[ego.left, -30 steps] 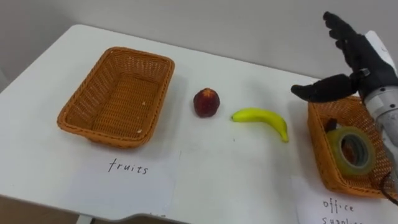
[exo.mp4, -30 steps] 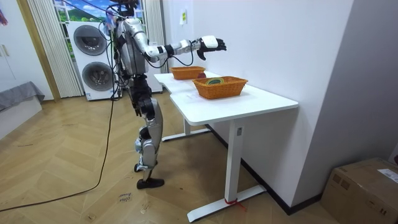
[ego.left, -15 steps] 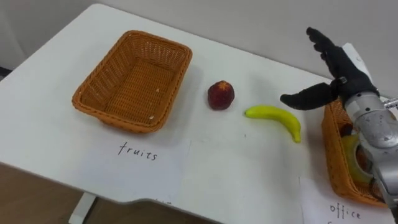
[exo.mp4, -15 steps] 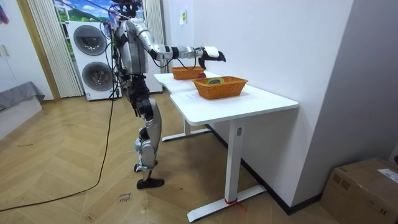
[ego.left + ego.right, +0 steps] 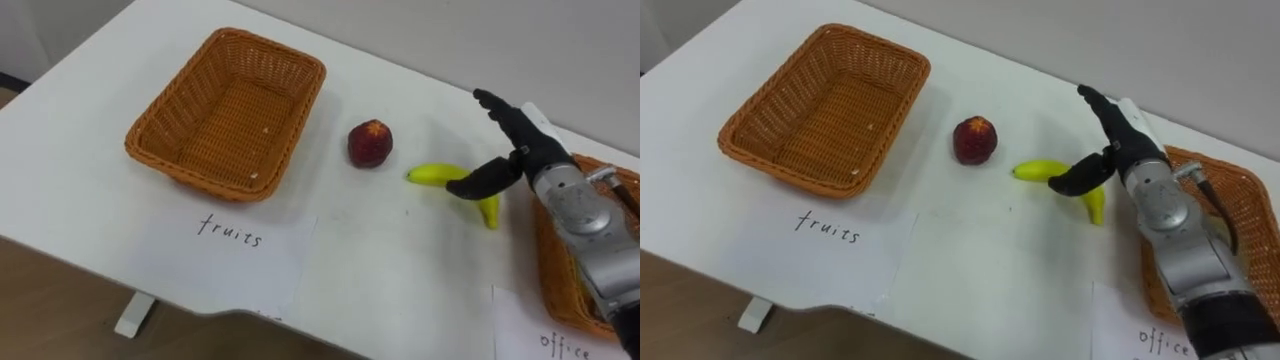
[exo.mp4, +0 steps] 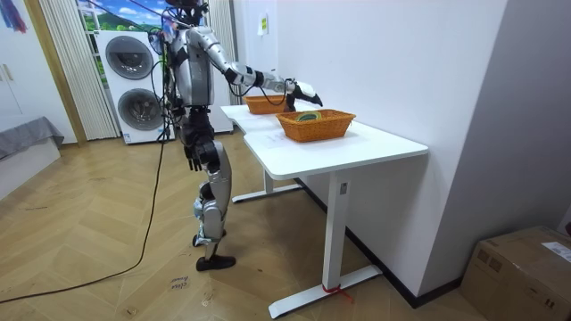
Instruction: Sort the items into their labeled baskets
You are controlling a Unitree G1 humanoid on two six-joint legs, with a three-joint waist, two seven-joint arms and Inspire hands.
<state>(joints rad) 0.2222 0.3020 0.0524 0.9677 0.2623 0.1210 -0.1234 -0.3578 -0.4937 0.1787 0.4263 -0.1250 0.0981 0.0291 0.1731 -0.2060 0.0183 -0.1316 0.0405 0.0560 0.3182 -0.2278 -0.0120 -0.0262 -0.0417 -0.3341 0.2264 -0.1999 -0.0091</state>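
Right hand (image 5: 525,150): dark fingers straight and spread, thumb angled across middle of banana (image 5: 430,175); contact unclear. Banana yellow, smooth, curved, lying on glossy white table (image 5: 80,150) near round red peach (image 5: 370,143). Left hand (image 6: 191,160) hangs by hip. Rectangular wicker basket (image 5: 170,105), tight orange-brown weave; paper sheet (image 5: 235,245) before it handwritten "fruits". Second wicker basket (image 5: 1240,172) at right; its sheet (image 5: 560,340) begins "office".

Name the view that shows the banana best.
Either eye view: most of the banana shows, the right hand crossing its middle. Both show about as much; in the room view it's too small.
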